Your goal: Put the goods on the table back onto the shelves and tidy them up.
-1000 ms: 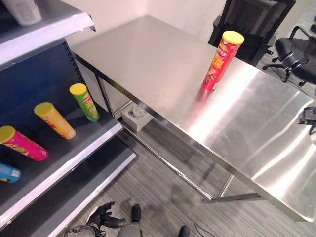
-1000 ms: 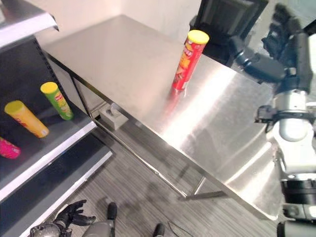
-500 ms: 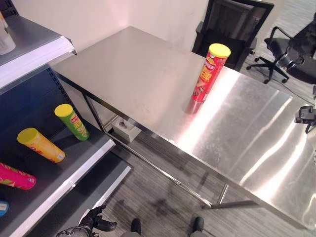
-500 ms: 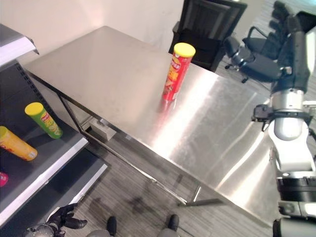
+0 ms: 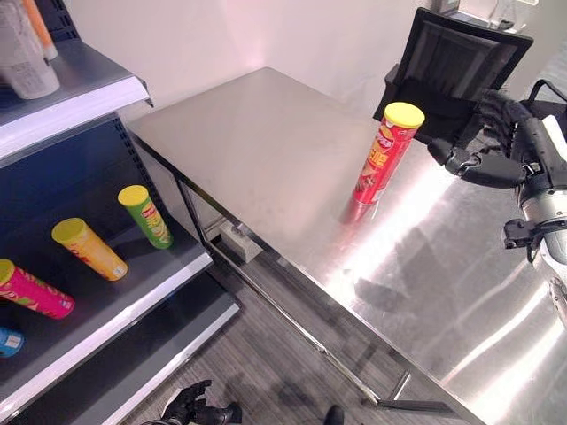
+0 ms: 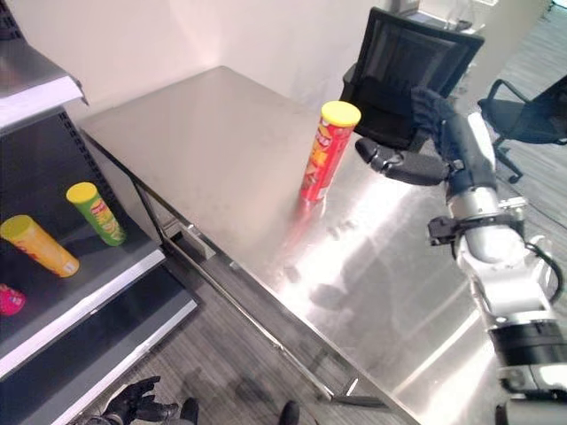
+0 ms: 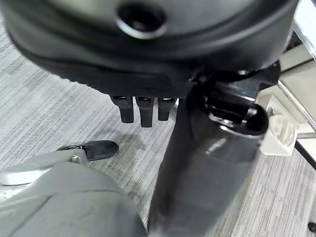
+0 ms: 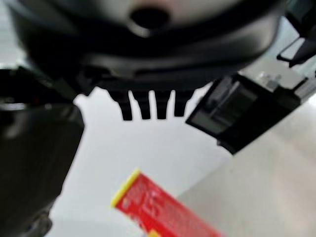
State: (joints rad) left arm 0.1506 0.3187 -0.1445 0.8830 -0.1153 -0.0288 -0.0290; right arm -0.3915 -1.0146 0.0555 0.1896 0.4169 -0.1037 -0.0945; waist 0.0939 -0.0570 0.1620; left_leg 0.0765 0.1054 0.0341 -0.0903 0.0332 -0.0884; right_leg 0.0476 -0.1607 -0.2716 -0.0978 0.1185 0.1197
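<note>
Red can upright on table

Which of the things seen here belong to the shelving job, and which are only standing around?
Job: tall red crisp tube with yellow lid, upright on the steel table; shelf unit holding green, orange and pink tubes; open right hand beside the red tube.

Around: black office chair; left hand low by the floor.
</note>
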